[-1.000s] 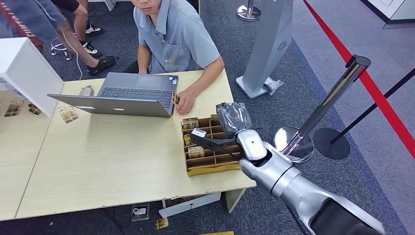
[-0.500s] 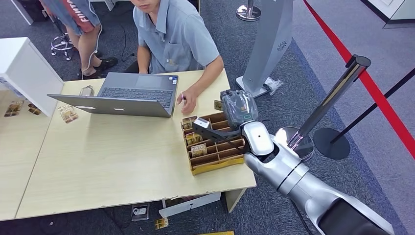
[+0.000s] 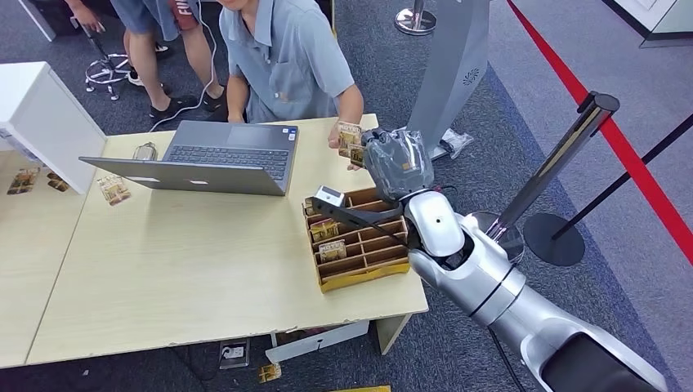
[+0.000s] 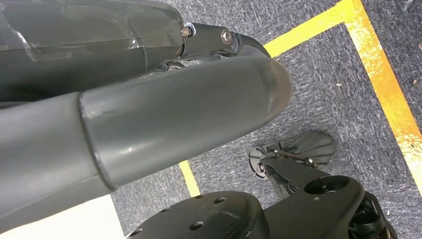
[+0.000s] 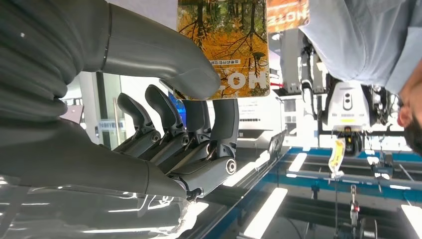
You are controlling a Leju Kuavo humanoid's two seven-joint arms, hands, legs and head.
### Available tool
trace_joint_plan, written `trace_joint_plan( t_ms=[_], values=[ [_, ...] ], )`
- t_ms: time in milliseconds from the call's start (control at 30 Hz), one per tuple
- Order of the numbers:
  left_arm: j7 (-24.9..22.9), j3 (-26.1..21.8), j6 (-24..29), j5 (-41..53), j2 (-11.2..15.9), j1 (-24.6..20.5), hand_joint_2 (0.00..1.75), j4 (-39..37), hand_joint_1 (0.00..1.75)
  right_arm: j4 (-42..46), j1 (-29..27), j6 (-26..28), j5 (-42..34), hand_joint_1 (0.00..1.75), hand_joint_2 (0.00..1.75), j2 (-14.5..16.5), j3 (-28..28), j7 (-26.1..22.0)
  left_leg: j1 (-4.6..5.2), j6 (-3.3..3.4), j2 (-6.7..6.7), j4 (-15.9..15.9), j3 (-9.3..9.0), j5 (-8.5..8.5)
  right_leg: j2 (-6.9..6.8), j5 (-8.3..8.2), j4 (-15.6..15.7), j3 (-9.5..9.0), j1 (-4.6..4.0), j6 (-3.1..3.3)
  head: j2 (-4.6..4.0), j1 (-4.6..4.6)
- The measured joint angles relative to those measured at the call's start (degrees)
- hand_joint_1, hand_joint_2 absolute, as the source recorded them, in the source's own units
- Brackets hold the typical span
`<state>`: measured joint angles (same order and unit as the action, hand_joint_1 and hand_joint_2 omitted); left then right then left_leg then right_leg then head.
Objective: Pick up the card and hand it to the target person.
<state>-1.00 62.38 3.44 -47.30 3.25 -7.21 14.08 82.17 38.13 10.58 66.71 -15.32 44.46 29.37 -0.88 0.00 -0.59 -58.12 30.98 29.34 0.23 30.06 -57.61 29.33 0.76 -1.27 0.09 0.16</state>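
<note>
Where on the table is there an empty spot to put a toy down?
The widest bare patch of table lies in front of the laptop, left of the wooden card tray. It is crowded at the far right corner, where the right hand holds the card by the person's hand.

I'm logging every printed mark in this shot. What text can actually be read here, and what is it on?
"HOL", upside down and partly covered by the thumb: large white letters on the card pinched by the right hand.
Small white line above those letters on the card: too small to read.
Orange sign behind the card: large letters, cut off, not readable with certainty.
Cards in the wooden tray, head view: print too small to read.
</note>
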Motion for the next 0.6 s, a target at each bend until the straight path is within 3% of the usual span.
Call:
trace_joint_plan(
  t_ms=[467, 500, 600],
  values=[
    [0.4, 0.0, 0.0, 0.1, -0.1, 0.0, 0.00, 0.0, 0.00, 3.3, 0.1, -0.5, 0.3, 1.49, 1.75, -0.5, -0.4, 0.0, 0.00, 0.00, 0.00, 0.0, 0.00, 0.00, 0.00, 0.00, 0.0, 0.00, 0.00, 0.00, 0.00, -0.01],
    [0.4, 0.0, 0.0, 0.1, -0.1, 0.0, 0.00, 0.0, 0.00, 3.3, 0.1, -0.5, 0.3, 1.34, 1.75, -0.5, -0.4, 0.0, 0.00, 0.00, 0.00, 0.0, 0.00, 0.00, 0.00, 0.00, 0.0, 0.00, 0.00, 0.00, 0.00, -0.01],
    [0.4, 0.0, 0.0, 0.1, -0.1, 0.0, 0.00, 0.0, 0.00, 3.4, 0.1, -0.5, 0.3, 0.22, 1.75, -0.5, -0.4, 0.0, 0.00, 0.00, 0.00, 0.0, 0.00, 0.00, 0.00, 0.00, 0.0, 0.00, 0.00, 0.00, 0.00, -0.01]
  ],
)
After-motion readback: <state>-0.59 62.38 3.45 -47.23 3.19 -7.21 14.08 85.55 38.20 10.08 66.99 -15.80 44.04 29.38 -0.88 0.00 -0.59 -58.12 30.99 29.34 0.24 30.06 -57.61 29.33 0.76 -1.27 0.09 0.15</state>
